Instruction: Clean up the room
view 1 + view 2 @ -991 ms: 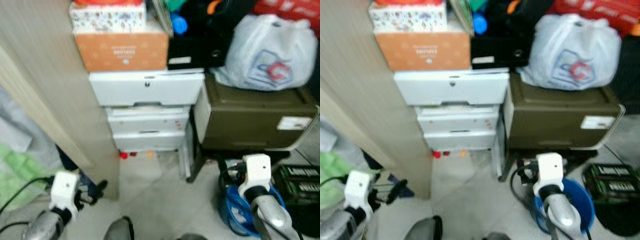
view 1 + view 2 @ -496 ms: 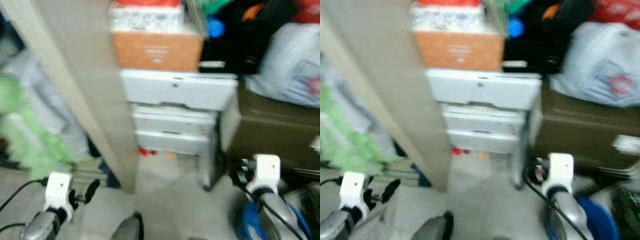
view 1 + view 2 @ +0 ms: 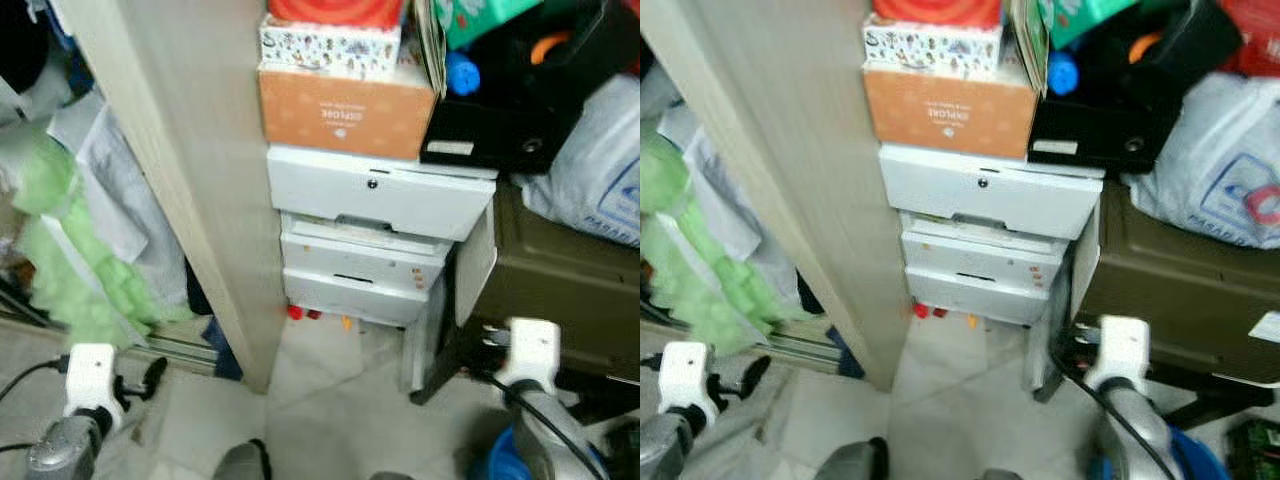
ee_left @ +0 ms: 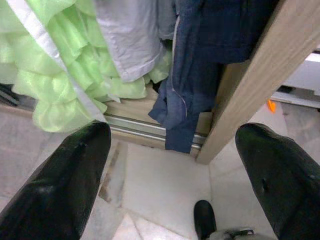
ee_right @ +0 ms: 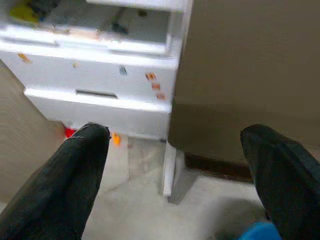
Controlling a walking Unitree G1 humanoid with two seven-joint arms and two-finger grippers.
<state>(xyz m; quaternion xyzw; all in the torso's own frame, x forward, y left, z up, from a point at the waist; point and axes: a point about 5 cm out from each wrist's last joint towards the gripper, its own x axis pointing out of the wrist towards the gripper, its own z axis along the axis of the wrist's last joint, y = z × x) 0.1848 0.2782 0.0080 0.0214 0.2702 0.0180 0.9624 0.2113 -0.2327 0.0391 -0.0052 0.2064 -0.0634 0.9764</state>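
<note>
White plastic drawer unit point(image 3: 375, 235) being faced beside pale wood wardrobe panel point(image 3: 190, 170); small red and orange bits point(image 3: 305, 315) lying on floor beneath. Left gripper point(image 4: 175, 175) and right gripper point(image 5: 175, 170) being held wide open, empty. Search step judged; approach needed next.

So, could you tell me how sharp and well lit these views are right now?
Both eye views are evenly lit and slightly soft; the orange box label's big word is just readable. The left wrist view is sharp on the green ruffled garment. The right wrist view is dimmer and blurrier around the white drawers.

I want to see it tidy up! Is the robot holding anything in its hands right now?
No, nothing. The left gripper and the right gripper are both open, with only floor between their fingers.
</note>
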